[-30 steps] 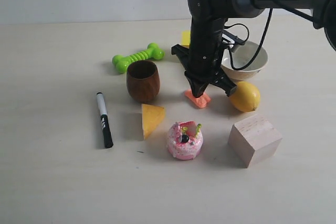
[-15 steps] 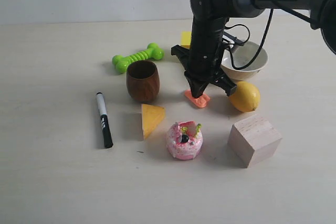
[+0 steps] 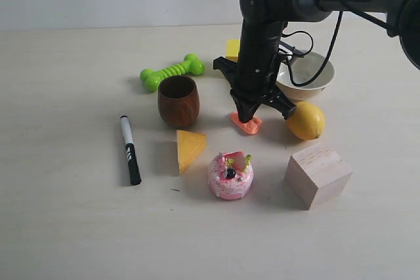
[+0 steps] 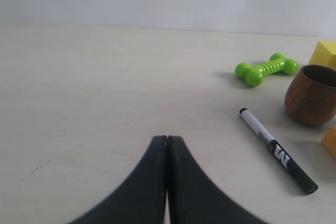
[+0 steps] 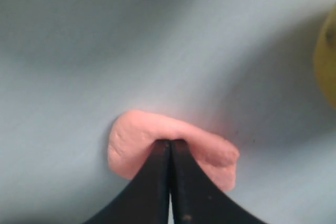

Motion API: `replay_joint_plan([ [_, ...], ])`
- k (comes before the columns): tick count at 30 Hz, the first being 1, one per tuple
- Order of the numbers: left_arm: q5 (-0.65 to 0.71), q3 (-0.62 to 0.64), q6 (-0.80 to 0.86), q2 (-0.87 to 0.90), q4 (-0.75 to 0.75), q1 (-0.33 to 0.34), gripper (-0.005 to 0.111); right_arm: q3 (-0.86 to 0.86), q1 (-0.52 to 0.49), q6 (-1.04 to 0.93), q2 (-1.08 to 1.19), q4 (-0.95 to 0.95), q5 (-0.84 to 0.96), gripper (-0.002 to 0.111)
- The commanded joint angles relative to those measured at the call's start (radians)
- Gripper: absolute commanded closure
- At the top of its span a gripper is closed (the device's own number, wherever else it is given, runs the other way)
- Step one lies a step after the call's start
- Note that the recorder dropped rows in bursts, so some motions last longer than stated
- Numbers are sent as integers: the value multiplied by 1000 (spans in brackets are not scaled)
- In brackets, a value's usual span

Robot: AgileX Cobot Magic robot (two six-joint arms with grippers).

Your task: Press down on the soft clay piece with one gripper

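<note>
The soft clay piece [image 3: 247, 124] is a small salmon-orange lump on the table between the wooden cup and the lemon. My right gripper [image 3: 245, 118] comes straight down onto it, jaws shut together. In the right wrist view the shut tips [image 5: 169, 142] dig into the top of the clay [image 5: 131, 140], which bulges around them. Nothing is between the jaws. My left gripper [image 4: 167, 139] shows only in the left wrist view, shut and empty, well above bare table well away from the clay.
Close around the clay stand a brown wooden cup [image 3: 178, 101], a lemon [image 3: 306, 120], a white bowl [image 3: 307, 75], a yellow-orange wedge [image 3: 190, 149], a pink donut-cake toy [image 3: 231, 175] and a wooden block [image 3: 318, 174]. Farther left lie a black marker [image 3: 130, 149] and a green bone toy [image 3: 172, 71].
The right arm has shifted very slightly to the right and the clay looks a little flatter under the tips. Everything else has stayed put.
</note>
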Motion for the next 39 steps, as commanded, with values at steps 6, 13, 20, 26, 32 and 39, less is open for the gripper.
replay_joint_plan([
  [6, -4, 3, 5, -6, -3, 4, 107, 47, 20, -11, 131, 99, -98, 108],
  [13, -4, 3, 5, -6, -3, 4, 107, 47, 18, -63, 162, 170, -98, 108],
  [20, -4, 3, 5, -6, -3, 4, 107, 47, 18, -72, 165, 174, -100, 108],
  [26, -4, 3, 5, -6, -3, 4, 107, 47, 18, -72, 165, 175, -98, 108],
  [32, -4, 3, 5, -6, -3, 4, 107, 47, 18, -72, 165, 175, -98, 108],
  [39, -4, 3, 5, -6, -3, 4, 107, 47, 18, -78, 149, 168, -95, 108],
])
